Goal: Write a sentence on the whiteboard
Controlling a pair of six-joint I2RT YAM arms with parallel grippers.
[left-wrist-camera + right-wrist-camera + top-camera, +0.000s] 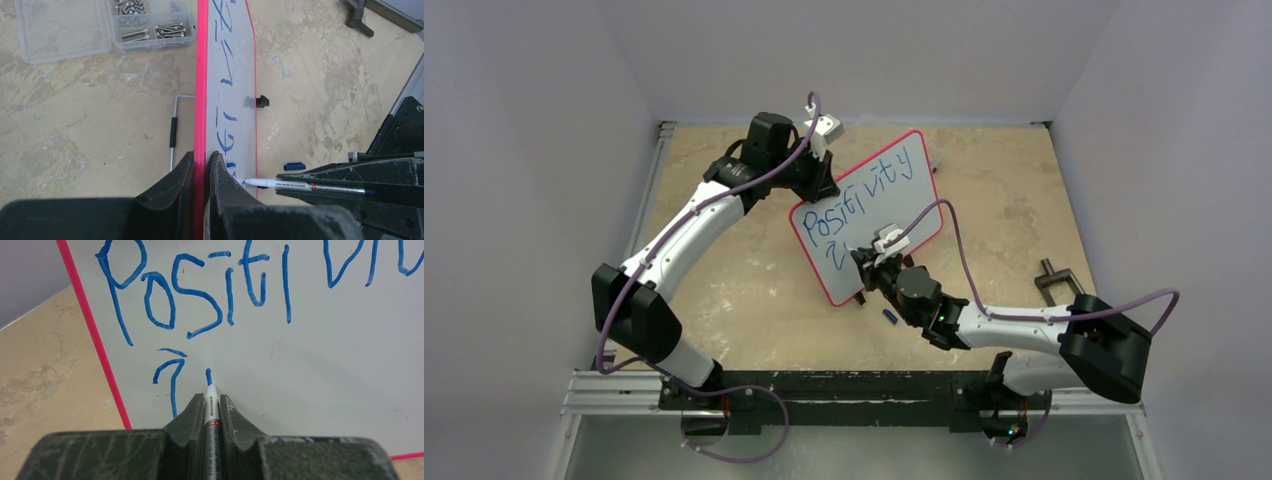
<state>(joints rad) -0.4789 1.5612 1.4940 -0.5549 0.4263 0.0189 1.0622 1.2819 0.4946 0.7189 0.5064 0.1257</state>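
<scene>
The right pincer [211, 402] pinches a slim white blue-tipped marker [210, 389], its tip against the glossy white, red-framed whiteboard [310, 365], below blue lettering [200, 295]. The whiteboard stands on edge at the middle of the tan surface [754, 290]; the left pincer [201, 159] clamps its red frame at 11 o'clock.

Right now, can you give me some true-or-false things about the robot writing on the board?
1. The left gripper pinches the red frame of the whiteboard. True.
2. The writing is red. False: it is blue.
3. The right gripper holds a marker. True.
4. The whiteboard lies flat. False: it stands upright on its edge.
</scene>
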